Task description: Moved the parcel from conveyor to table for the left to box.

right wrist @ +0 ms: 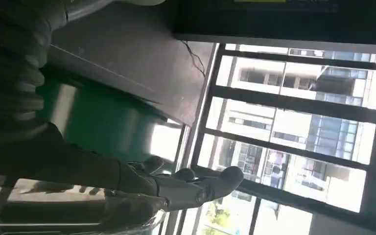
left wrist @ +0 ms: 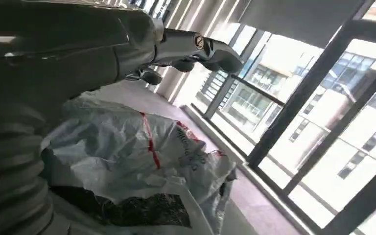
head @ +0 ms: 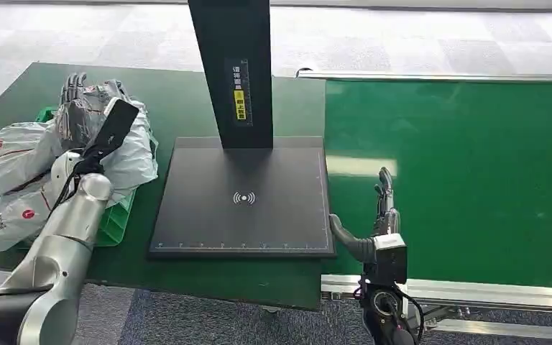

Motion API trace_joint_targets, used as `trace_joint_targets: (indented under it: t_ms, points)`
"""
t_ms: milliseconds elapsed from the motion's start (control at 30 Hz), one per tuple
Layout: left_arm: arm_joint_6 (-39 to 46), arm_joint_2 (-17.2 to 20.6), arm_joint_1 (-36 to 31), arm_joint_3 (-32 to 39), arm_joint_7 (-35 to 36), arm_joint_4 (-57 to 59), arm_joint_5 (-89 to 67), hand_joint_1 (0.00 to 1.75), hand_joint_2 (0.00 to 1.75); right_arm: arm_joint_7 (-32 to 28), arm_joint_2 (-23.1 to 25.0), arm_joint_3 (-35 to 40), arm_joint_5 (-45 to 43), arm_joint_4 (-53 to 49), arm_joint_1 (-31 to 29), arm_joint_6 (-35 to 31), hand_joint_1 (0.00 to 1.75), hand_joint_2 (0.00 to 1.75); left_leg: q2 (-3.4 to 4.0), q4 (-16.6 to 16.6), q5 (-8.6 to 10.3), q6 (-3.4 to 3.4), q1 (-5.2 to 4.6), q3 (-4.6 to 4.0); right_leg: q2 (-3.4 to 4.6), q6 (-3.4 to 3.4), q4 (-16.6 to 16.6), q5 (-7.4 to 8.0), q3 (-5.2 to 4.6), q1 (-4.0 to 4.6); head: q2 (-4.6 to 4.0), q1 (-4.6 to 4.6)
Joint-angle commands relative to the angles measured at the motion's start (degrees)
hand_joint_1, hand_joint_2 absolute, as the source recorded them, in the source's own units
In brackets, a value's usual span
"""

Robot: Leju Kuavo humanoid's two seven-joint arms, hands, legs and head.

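Observation:
Several white and grey plastic parcels (head: 21,154) lie heaped in a green crate (head: 118,219) on the left of the table. My left hand (head: 86,108) hovers over the heap with its fingers spread and nothing in it. In the left wrist view that hand (left wrist: 103,49) stretches out above a white parcel with red markings (left wrist: 127,142), apart from it. My right hand (head: 382,215) stands at the near left edge of the green conveyor belt (head: 460,180), fingers straight, thumb out, empty. The right wrist view shows the same hand (right wrist: 166,188) extended and holding nothing.
A black scanner platform (head: 244,198) with a tall black post (head: 233,72) sits between the crate and the belt on the dark green table (head: 180,100). The belt's metal frame (head: 489,295) runs along the near edge. Grey carpet floor lies beyond.

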Motion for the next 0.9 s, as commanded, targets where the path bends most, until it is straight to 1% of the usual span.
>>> trace_joint_targets:
  t_ms: [33,367,400,467,533,567,600,633,667,700,767,800,900]
  points:
    - [0.1,-1.0,3.4,-5.0,-1.2,-8.7,4.8,0.00,1.75,-0.4,-1.2,0.4,-0.5,0.8,-0.9,-0.4,0.00,1.75,-0.04,0.0,-0.01,0.03,0.00,0.03,-0.07,0.01,0.0,-0.01,0.06,0.00,0.00,-0.02]
    - [0.1,-0.9,3.3,-5.0,-1.2,-8.6,4.9,0.00,1.75,-0.4,-1.2,0.4,-0.5,0.8,-0.9,-0.4,0.00,1.75,-0.02,0.0,0.00,0.03,0.00,0.01,-0.04,0.01,0.0,0.00,0.03,0.01,0.00,-0.02]
    - [3.1,-1.1,4.4,-5.3,-3.9,-10.4,6.5,0.00,1.75,-0.4,-1.1,0.2,-0.5,0.7,-0.9,-0.6,0.00,1.75,-0.04,0.0,-0.01,0.04,0.01,0.04,-0.07,0.02,-0.1,-0.01,0.08,0.02,0.00,0.00]
    - [5.8,-1.7,7.7,-6.0,-8.1,-15.8,10.4,0.00,1.75,-0.4,-1.3,0.0,-0.6,0.3,-0.8,-0.7,0.00,1.75,-0.03,0.0,-0.01,0.03,-0.01,0.03,-0.05,0.01,0.0,-0.02,0.06,0.00,0.00,0.00]
    - [8.8,-2.1,12.7,-7.8,-11.7,-24.0,14.1,0.00,1.75,-0.2,-1.6,-0.1,-1.1,0.4,-0.9,-0.8,0.00,1.75,0.02,-0.1,-0.03,0.04,-0.01,0.08,-0.02,0.02,-0.1,-0.02,0.09,0.00,0.00,0.00]
    - [11.9,-2.8,17.0,-9.3,-16.6,-29.9,14.7,0.00,1.75,-0.8,-1.8,-0.3,-2.1,0.0,-0.4,-0.7,0.00,1.75,0.02,-0.1,-0.02,0.04,-0.03,0.07,-0.02,0.02,-0.1,-0.02,0.07,-0.02,0.00,0.00]
    - [6.9,-3.4,23.2,-13.3,-18.3,-38.7,18.4,0.00,1.75,-1.7,-2.2,0.0,-2.8,-0.4,0.1,-0.4,0.00,1.75,0.03,-0.1,-0.05,0.06,-0.03,0.15,-0.02,0.03,-0.1,-0.04,0.17,-0.02,0.00,-0.02]
    - [2.3,-3.1,25.8,-16.4,-17.6,-42.6,22.6,0.00,1.75,-2.0,-2.5,0.4,-3.3,-0.2,-0.2,-0.1,0.00,1.75,0.01,-0.2,-0.04,0.06,-0.06,0.19,-0.02,0.04,-0.2,-0.04,0.19,-0.05,0.00,0.00]
    - [-1.4,-3.0,27.2,-18.1,-17.8,-44.4,27.6,0.00,1.75,-2.1,-2.5,0.6,-3.6,0.2,-0.9,0.1,0.00,1.75,0.02,-0.1,-0.06,0.05,-0.06,0.15,-0.01,0.04,-0.1,-0.04,0.14,-0.06,0.00,0.00]
    - [-9.8,-3.7,28.1,-19.1,-19.4,-45.0,39.3,0.00,1.75,-1.9,-2.3,0.6,-4.4,0.8,-2.0,0.3,0.00,1.75,0.05,-0.1,-0.12,0.07,-0.07,0.21,0.01,0.05,-0.2,-0.07,0.20,-0.06,0.00,-0.04]
    - [-14.3,-4.3,29.2,-19.1,-21.2,-43.5,44.9,0.00,1.75,-1.9,-2.1,0.9,-4.8,1.2,-3.1,0.9,0.00,1.75,0.08,0.0,-0.12,0.06,-0.07,0.05,0.00,0.08,-0.1,-0.09,0.04,-0.07,0.00,0.00]
    - [-18.1,-4.7,29.8,-18.9,-22.7,-41.4,48.3,0.00,1.75,-1.7,-2.1,1.2,-5.0,1.3,-3.5,1.4,0.00,1.75,0.03,0.0,-0.14,0.08,-0.06,0.06,-0.05,0.12,-0.1,-0.12,0.10,-0.05,0.00,0.02]
    - [-23.8,-5.6,32.3,-18.3,-25.6,-39.6,51.8,0.00,1.75,-1.4,-1.9,1.6,-5.1,1.2,-3.7,2.6,0.00,1.75,0.19,-0.1,-0.16,0.08,-0.08,0.10,0.15,0.11,-0.1,-0.07,0.11,-0.08,0.00,-0.02]
